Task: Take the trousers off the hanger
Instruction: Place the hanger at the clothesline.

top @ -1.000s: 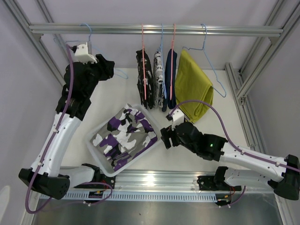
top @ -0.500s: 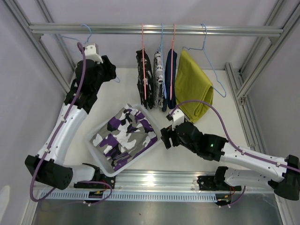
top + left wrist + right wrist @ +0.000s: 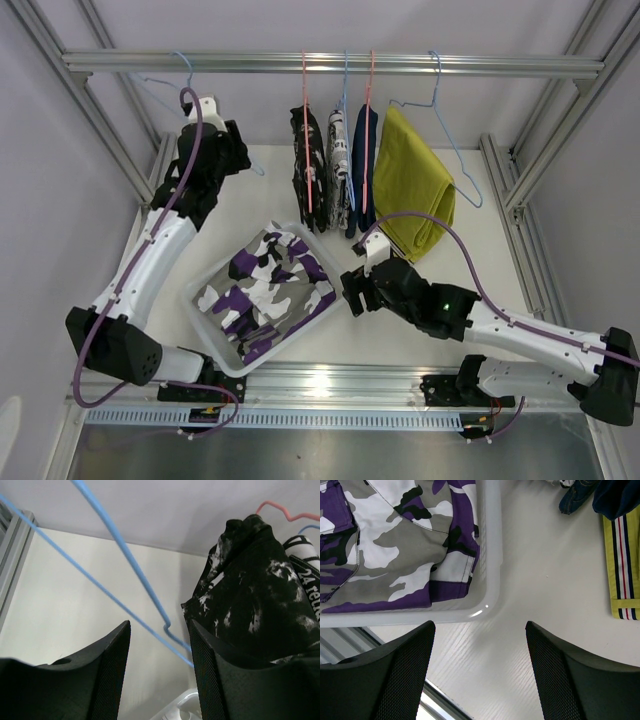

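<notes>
Four pairs of trousers hang from the rail: black-and-white splotched [image 3: 307,170], white with black print [image 3: 338,158], navy [image 3: 364,160] and mustard yellow [image 3: 412,185]. Camouflage trousers [image 3: 265,285] lie in a white tray [image 3: 205,318]. An empty blue hanger [image 3: 257,164] hangs at the left. My left gripper [image 3: 237,150] is open beside it; in the left wrist view the hanger's wire [image 3: 125,555] runs past my open left gripper [image 3: 160,675] and the splotched trousers [image 3: 250,590] hang just right. My right gripper [image 3: 350,293] stands open over the table by the tray's corner [image 3: 490,580].
An aluminium rail [image 3: 330,64] spans the back, with frame posts at both sides [image 3: 110,110]. Pink and blue hangers [image 3: 305,120] carry the hung pairs. In the right wrist view the yellow pair's striped waistband [image 3: 621,565] lies on the table to the right of my right gripper [image 3: 480,670].
My left arm has swung right, lowering its gripper. The right arm has barely shifted. Both grippers have kept the same opening.
</notes>
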`<state>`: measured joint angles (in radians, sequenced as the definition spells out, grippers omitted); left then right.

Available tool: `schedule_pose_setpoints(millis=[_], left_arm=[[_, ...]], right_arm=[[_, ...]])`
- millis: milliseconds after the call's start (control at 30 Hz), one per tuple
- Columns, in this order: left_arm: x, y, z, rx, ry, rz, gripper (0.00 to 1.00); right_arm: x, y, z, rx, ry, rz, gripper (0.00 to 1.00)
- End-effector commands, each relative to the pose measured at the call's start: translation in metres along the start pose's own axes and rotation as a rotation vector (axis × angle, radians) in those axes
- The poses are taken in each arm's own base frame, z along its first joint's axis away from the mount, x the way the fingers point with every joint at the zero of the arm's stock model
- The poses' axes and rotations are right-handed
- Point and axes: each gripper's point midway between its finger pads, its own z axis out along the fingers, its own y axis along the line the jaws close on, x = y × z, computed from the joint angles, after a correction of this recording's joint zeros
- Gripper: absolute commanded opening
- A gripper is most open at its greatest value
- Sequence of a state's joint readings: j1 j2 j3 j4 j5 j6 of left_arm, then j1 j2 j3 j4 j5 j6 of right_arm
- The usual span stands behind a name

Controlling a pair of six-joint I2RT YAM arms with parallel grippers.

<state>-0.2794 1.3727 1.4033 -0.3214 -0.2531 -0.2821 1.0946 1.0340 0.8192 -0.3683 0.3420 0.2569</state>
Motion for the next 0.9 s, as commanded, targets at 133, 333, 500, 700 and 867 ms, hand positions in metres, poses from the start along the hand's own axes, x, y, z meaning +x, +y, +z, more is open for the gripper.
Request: schedule_pose_setpoints(millis=[133,333,500,700,867], left_arm=[[-0.042,-0.009,0.015,0.001,-0.157,-0.011,0.55],[-0.04,-0.01,0.025,-0.001,-0.165,-0.012,0.52],[-0.038,-0.014,0.019,0.037,-0.172,-0.019,0.43],[-0.037,-0.009,0.0,0.041,-0.184,-0.011,0.35],[-0.044,-0.001,-0.004,0.003,-0.201,0.019,0.22]], right_arm=[[-0.011,-0.001,0.005,-0.014,-0.025,0.017,0.78],[-0.011,-0.006,0.007,-0.002,-0.019,0.027,0.78],[-0.011,-0.006,0.009,-0.006,-0.012,0.032,0.78],[-0.013,-0.006,0.005,-0.011,-0.023,0.039,0.78],[-0.015,-0.006,0.003,-0.014,-0.031,0.043,0.78]])
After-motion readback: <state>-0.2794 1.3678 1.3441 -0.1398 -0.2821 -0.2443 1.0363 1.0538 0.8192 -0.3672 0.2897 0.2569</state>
